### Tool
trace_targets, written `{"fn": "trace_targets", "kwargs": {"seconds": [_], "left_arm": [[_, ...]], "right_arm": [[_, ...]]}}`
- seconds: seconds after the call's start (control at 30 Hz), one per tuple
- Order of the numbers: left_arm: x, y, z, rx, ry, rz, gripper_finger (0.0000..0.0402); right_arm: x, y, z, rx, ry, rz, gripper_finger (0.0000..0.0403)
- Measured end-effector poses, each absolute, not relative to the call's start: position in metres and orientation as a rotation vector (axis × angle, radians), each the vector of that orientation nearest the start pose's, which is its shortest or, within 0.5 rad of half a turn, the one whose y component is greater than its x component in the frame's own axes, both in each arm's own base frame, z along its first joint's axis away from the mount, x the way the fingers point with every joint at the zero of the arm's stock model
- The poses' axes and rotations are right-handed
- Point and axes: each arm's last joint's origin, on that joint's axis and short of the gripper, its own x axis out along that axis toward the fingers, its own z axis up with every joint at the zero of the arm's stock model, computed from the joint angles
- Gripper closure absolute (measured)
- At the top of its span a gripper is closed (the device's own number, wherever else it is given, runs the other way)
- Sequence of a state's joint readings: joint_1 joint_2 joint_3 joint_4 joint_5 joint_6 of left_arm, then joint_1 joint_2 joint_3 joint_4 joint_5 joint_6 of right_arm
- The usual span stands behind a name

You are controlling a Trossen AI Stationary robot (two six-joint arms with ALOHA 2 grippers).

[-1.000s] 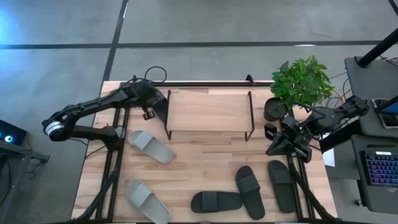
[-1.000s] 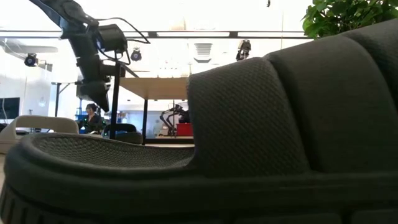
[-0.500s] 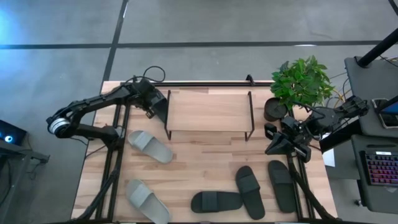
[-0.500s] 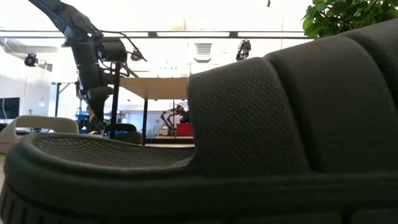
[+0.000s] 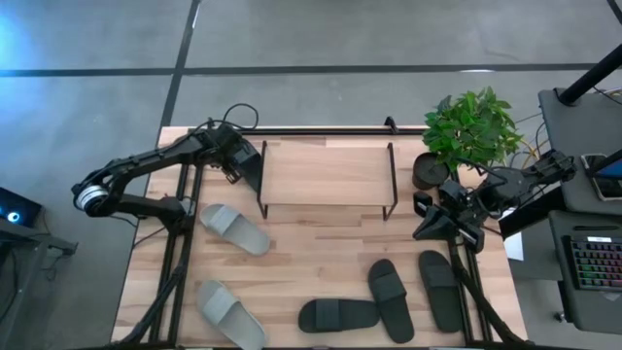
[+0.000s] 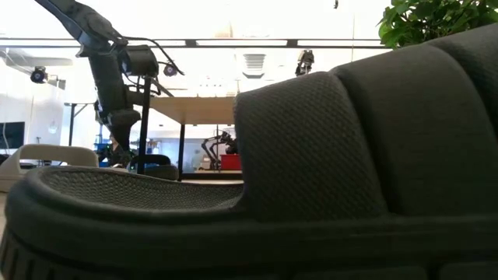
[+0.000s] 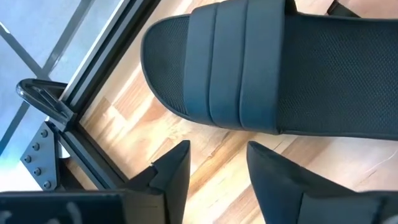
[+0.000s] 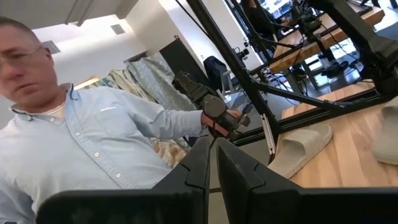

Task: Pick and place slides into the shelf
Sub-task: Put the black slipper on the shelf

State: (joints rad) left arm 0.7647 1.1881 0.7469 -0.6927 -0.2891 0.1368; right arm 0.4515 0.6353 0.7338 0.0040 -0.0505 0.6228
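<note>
My left gripper [image 7: 214,171] stands open at the left end of the shelf [image 5: 328,173], its fingers just short of a dark slide [image 7: 267,68] that lies sole down on the wood, strap up. In the high view this gripper [image 5: 239,169] and the shelf's top board hide that slide. Two light grey slides [image 5: 233,229] [image 5: 231,313] lie on the table's left half. Three dark slides [image 5: 337,314] [image 5: 391,299] [image 5: 441,289] lie near the front right. My right gripper [image 5: 428,229] waits shut beside the plant pot, holding nothing.
A potted plant [image 5: 468,131] stands at the far right of the table. Black frame rails [image 7: 74,124] run along the table's left side next to my left gripper. One dark slide [image 6: 311,155] fills the low view. A person [image 8: 74,143] in a light blue shirt is beyond the table.
My left gripper has gone down a little beside the shelf's left end, then stayed there. The slides on the open table have kept their places.
</note>
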Motion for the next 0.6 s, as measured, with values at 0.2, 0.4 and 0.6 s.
{"fn": "trace_targets", "kwargs": {"seconds": [0.2, 0.4, 0.6], "left_arm": [[0.1453, 0.1508, 0.2118, -0.167, 1.204, 0.852, 0.0250], [0.1453, 0.1508, 0.2118, -0.167, 1.204, 0.852, 0.0250], [0.1445, 0.1499, 0.2095, -0.079, 1.253, 0.781, 0.0250]], "right_arm": [[0.1268, 0.0631, 0.3538, 0.626, 0.057, 0.517, 0.0381], [0.1272, 0.0633, 0.3536, 0.609, 0.055, 0.517, 0.0381], [0.1272, 0.0633, 0.3535, 0.608, 0.055, 0.517, 0.0381]]}}
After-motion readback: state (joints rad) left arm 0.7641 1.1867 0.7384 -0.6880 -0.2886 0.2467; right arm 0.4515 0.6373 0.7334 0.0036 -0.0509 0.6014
